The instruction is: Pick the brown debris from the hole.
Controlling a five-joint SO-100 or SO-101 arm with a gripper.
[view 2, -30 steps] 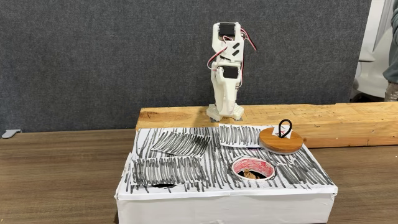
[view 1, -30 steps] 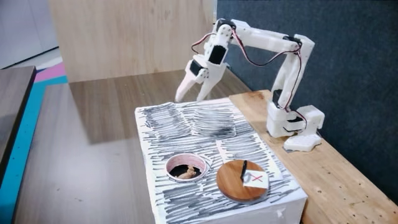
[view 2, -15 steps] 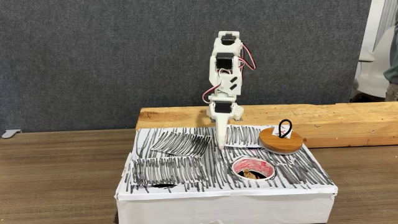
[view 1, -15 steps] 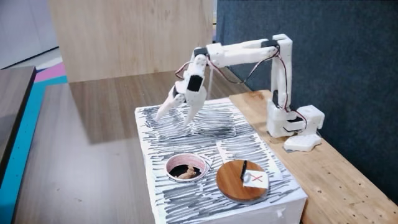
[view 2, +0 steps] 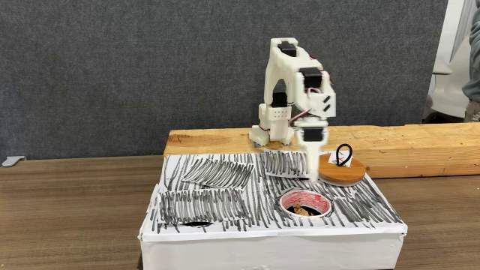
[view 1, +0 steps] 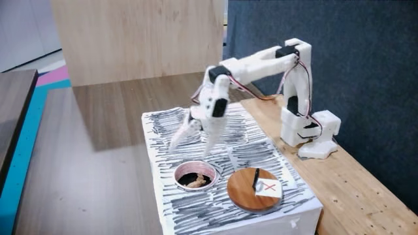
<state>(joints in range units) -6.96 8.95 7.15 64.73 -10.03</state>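
Observation:
The hole (view 1: 213,177) is a round opening with a pale pinkish rim, set near the front of a white, black-streaked box (view 1: 170,202). Brown debris (view 1: 194,183) lies inside it against the dark interior. In both fixed views my white gripper (view 1: 189,151) hangs just above the box top, a little behind the hole, its two fingers spread open and pointing down with nothing between them. From the front, the gripper (view 2: 310,178) stands just above the hole (view 2: 324,201) and its debris (view 2: 302,211), next to the wooden disc.
A round wooden disc (view 1: 245,190) with a black loop and a white card marked with a red X lies beside the hole. The arm's base (view 1: 299,127) stands on a wooden plank (view 1: 366,189). A dark slit (view 2: 196,223) marks the box's front left.
The arm has swung down and forward from behind the box, across its top, toward the hole. The fingers have stayed open. Debris and disc have not moved.

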